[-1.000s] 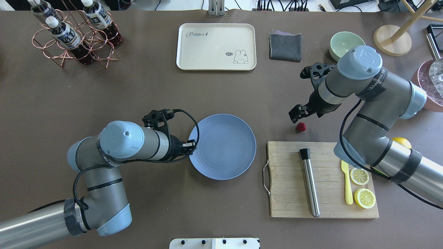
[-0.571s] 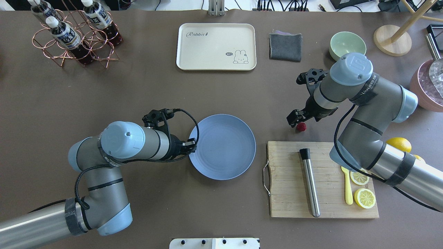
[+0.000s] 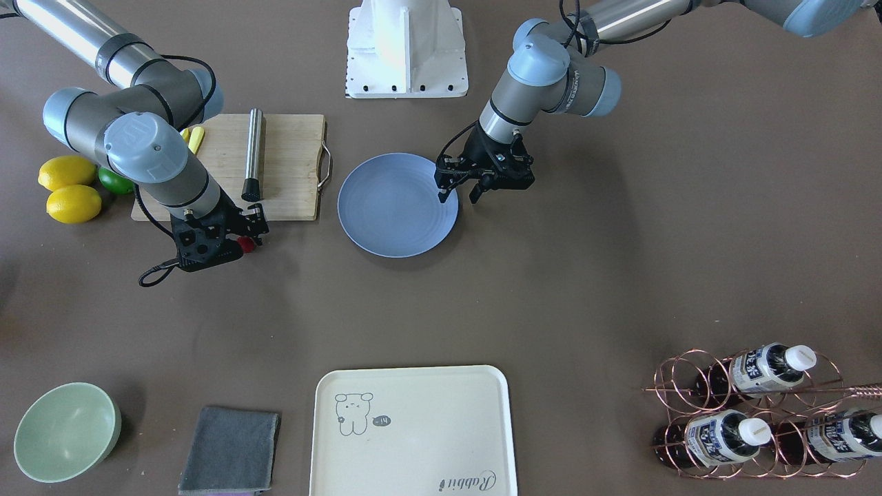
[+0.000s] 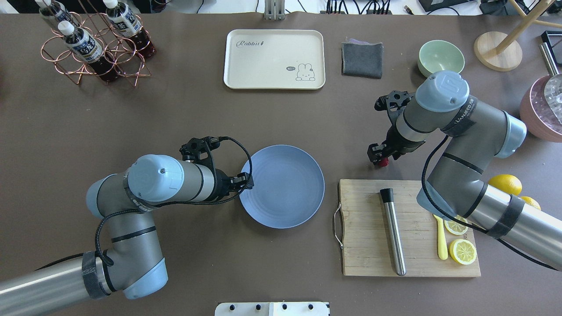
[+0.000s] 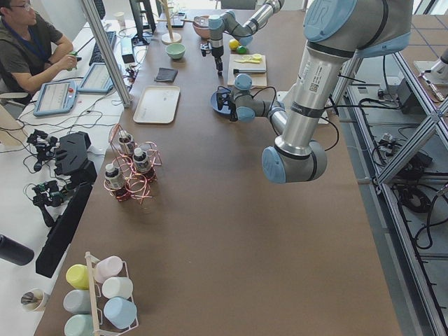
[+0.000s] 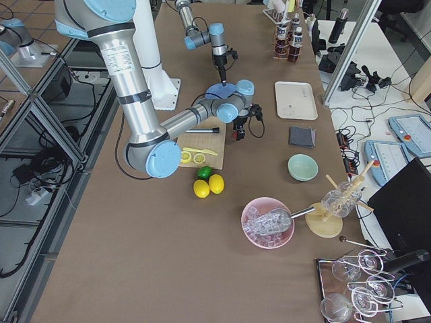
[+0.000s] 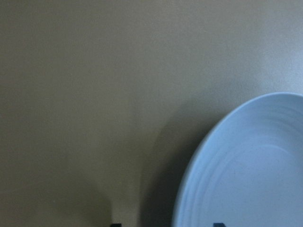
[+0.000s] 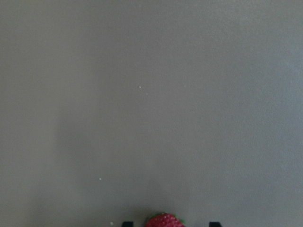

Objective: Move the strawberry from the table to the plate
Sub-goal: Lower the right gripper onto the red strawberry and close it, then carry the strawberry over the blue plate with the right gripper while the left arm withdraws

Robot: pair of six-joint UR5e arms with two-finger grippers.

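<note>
The strawberry (image 4: 383, 163) is a small dark red berry lying on the table (image 4: 175, 118), just beyond the far edge of the cutting board. My right gripper (image 4: 380, 157) hangs right over it, open. In the right wrist view the strawberry (image 8: 164, 220) sits between the two fingertips at the bottom edge, with room on both sides. The periwinkle plate (image 4: 290, 193) lies at the table's middle. My left gripper (image 3: 459, 195) is open and low at the plate's (image 3: 386, 213) rim, one finger over the plate and one over the table.
A wooden cutting board (image 4: 364, 254) holds a metal muddler (image 4: 394, 232), a yellow knife and lemon slices (image 4: 462, 251). Whole lemons (image 3: 69, 189) lie beside it. At the far side are a cream tray (image 4: 263, 61), a grey cloth (image 4: 362, 59), a green bowl (image 4: 440, 55) and a bottle rack (image 4: 94, 44).
My right gripper has moved down over the strawberry until it covers most of it. The left arm has barely shifted by the plate.
</note>
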